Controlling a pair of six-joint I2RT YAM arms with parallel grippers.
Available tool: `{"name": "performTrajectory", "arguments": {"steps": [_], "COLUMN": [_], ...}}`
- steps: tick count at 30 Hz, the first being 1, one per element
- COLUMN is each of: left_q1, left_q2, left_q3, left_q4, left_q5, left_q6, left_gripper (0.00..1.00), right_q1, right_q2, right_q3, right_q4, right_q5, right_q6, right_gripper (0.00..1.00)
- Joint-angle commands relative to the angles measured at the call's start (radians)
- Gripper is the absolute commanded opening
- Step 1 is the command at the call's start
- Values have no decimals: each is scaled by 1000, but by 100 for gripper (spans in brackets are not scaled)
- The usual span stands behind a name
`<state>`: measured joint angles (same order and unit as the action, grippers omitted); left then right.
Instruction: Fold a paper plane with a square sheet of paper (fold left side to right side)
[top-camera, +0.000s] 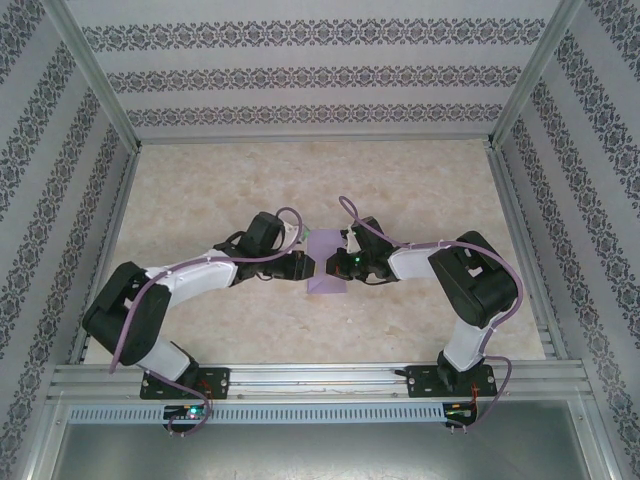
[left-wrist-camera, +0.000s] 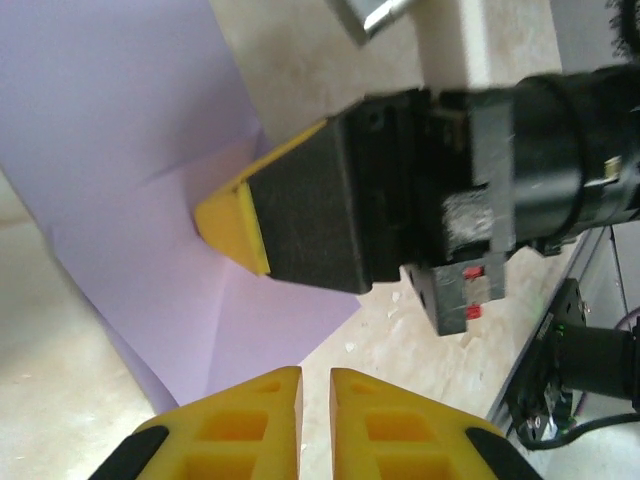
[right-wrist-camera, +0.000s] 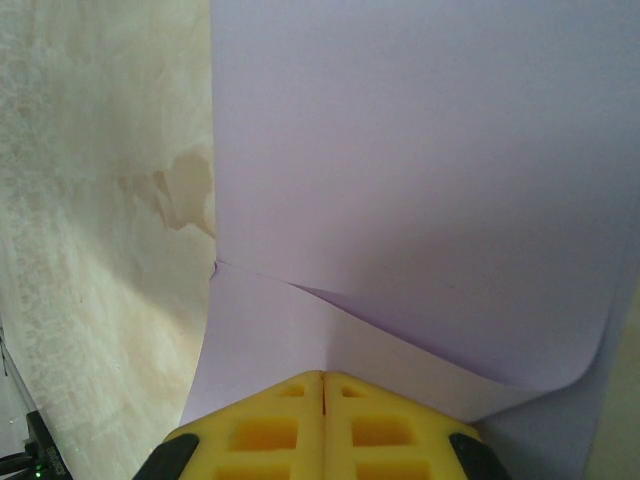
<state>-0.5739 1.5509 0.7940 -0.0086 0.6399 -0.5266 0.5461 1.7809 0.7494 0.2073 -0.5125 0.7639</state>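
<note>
Square sheet of paper (top-camera: 327, 270) | edges cut off | right fingers (right-wrist-camera: 305, 392) pressing

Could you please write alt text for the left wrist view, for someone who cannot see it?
The right end effector, closed, presses its yellow tip onto a creased lavender sheet of paper lying on a pale marbled table. At the bottom edge, the left end effector has its yellow fingers slightly apart, with nothing between them.
</note>
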Motion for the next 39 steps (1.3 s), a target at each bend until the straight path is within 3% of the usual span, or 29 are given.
{"name": "performTrajectory", "arguments": {"steps": [1,13,39], "left_q1": [-13,-17,-17], "left_q2": [51,159,196], "left_q3": [12,-15,-38], "left_q4": [-16,25,-14], "left_q5": [62,50,1], "left_q6": [-35,-34,2], "left_gripper": [14,13,12], "right_q1": [14,15,18], "right_q2": [32,43,48], "right_q3": [-32,-26,-9], "right_q4": [-86,-92,-110], "right_q5": [36,29,20], "right_q6": [-4,-8,-20], "right_gripper": [0,0,0]}}
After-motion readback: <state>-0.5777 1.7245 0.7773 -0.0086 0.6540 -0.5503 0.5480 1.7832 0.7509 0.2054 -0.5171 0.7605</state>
